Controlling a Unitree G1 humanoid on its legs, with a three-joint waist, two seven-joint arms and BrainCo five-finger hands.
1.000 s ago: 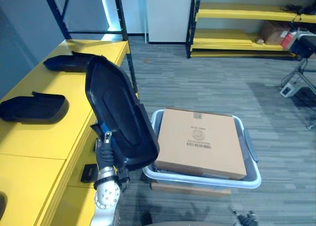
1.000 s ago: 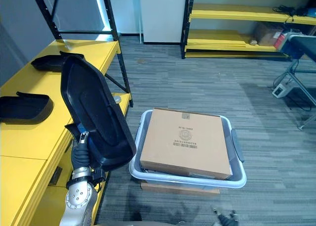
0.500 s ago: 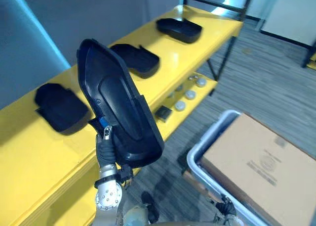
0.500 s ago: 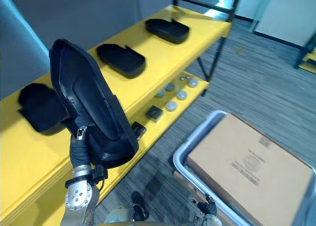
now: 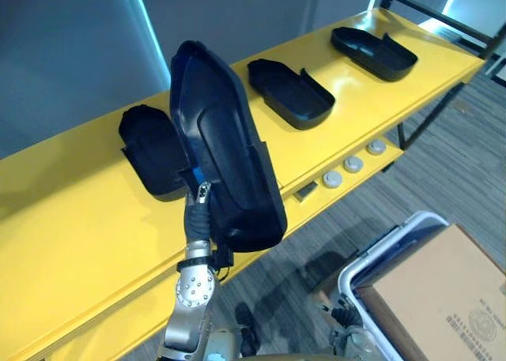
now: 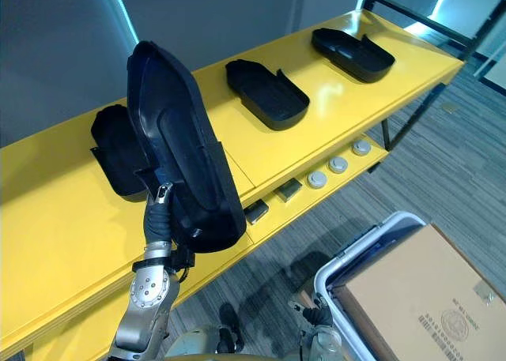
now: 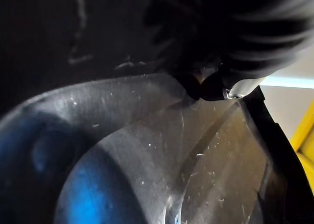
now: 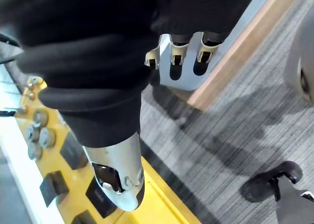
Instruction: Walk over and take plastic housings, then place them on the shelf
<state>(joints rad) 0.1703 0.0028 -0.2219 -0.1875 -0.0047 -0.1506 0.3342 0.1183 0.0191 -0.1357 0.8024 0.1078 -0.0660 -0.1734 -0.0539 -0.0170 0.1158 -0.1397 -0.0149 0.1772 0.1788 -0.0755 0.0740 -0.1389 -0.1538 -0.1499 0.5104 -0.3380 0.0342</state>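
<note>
Housing [image 5: 225, 167] in left hand [image 5: 198, 219], near yellow shelf [image 5: 79, 242]

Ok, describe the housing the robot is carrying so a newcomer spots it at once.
Find the yellow shelf with three black housings lying flat on it. In front of it, the left hand grips a fourth housing. It alone stands upright, held clear of the shelf top.

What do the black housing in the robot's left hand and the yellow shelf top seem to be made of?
Held housing, gripped by the left hand: likely moulded plastic, black and semi-gloss. The left wrist view shows soft highlights and fine scratches on its curved inner face.
Shelf top: smooth, glossy yellow, perhaps painted metal or laminate. It reflects light and shows a seam between panels, but the core stays uncertain.
</note>
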